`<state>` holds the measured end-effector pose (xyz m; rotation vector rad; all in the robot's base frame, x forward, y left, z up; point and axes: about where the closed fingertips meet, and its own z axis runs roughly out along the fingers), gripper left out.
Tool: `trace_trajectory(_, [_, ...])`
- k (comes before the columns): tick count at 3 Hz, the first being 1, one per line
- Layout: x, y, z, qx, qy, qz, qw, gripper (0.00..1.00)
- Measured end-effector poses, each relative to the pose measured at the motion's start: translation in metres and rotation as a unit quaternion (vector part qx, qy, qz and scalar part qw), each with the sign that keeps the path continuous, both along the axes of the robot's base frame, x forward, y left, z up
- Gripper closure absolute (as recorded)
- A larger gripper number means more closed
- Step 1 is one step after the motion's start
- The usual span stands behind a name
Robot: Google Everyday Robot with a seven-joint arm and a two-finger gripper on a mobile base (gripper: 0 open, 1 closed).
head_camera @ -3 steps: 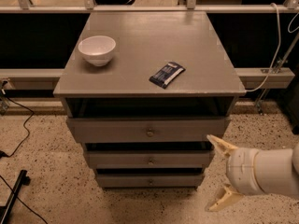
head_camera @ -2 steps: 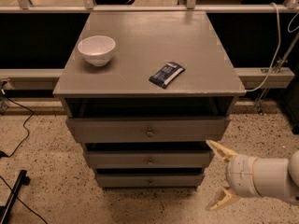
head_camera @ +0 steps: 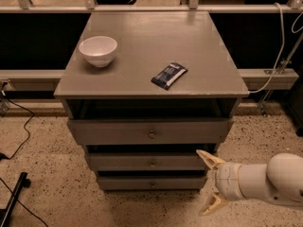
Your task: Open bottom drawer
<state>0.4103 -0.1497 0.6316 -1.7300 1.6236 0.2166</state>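
Note:
The bottom drawer is the lowest and narrowest grey front of the cabinet, with a tiny round knob at its centre. It sits set back under the middle drawer and the wide top drawer. My gripper is at the lower right, just off the right end of the two lower drawers. Its two cream fingers are spread wide apart, one above the other, holding nothing. It does not touch the knob.
On the grey cabinet top stand a white bowl at the left and a dark snack packet near the front. Black cables and a dark bar lie on the speckled floor at the left. A railing runs behind.
My gripper and arm have drawn a little left and in toward the cabinet's lower right corner. The fingers stay spread. The drawers have not moved.

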Motion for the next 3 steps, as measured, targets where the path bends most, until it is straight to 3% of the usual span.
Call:
trace_trajectory(1, [-0.005,0.017,-0.096,-0.005,0.052,0.020,0.9985,0.00])
trace_trajectory(2, [-0.019,0.029,-0.191,-0.012,0.107,0.035,0.9936,0.00])
trace_trajectory(3, [-0.019,0.029,-0.192,-0.012,0.107,0.035,0.9936,0.00])
